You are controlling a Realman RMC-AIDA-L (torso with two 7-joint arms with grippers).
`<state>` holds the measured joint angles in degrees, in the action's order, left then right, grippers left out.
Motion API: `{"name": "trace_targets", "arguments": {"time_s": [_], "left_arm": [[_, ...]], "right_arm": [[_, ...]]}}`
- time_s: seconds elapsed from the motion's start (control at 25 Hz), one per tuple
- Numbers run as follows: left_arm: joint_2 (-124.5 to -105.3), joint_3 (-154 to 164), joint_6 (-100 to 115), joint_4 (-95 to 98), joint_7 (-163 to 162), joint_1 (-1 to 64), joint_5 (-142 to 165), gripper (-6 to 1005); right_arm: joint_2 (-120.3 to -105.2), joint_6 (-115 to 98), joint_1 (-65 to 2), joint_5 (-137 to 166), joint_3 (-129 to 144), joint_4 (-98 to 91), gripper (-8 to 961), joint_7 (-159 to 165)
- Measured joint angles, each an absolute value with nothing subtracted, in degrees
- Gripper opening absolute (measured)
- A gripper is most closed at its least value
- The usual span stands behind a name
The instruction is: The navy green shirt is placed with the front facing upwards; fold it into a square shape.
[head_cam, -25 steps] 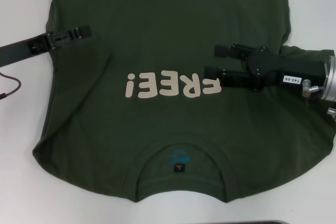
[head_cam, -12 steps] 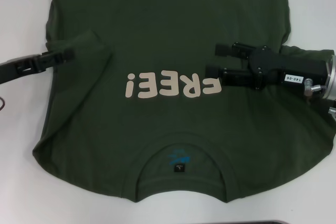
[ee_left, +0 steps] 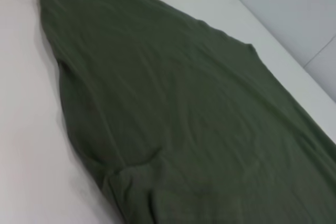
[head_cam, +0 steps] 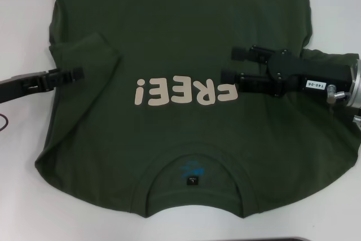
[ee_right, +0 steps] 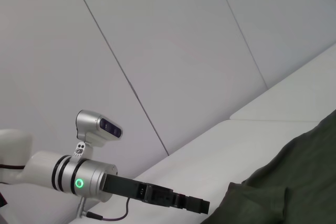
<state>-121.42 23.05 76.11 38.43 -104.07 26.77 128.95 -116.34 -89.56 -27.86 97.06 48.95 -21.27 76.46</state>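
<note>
Two grippers over one shirt right now. The navy green shirt (head_cam: 180,43) lies spread front-up across the white tabletop (head_cam: 22,15), collar toward the near edge, the cream "FREE!" lettering (head_cam: 184,91) reading upside down from the head view, a small black neck tag (head_cam: 192,180) inside the collar. On the left, one sleeve (head_cam: 90,55) lies folded in over the body of the shirt. The left gripper (head_cam: 76,74) sits low at the shirt's left edge, just beside that folded sleeve, fingers apart with no cloth visibly between them. The right gripper (head_cam: 231,65) hovers over the right chest beside the lettering, jaws apart, empty.
</note>
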Motion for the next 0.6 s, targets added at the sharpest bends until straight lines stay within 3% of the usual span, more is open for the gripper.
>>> {"name": "trace_targets", "arguments": {"time_s": [0.6], "left_arm": [[-121.81,25.7,73.0,38.3,-104.1,26.6,129.0,782]], "right_arm": [[-116.34,-89.6,-27.8,97.2,49.0,-21.3,915,76.5]]}}
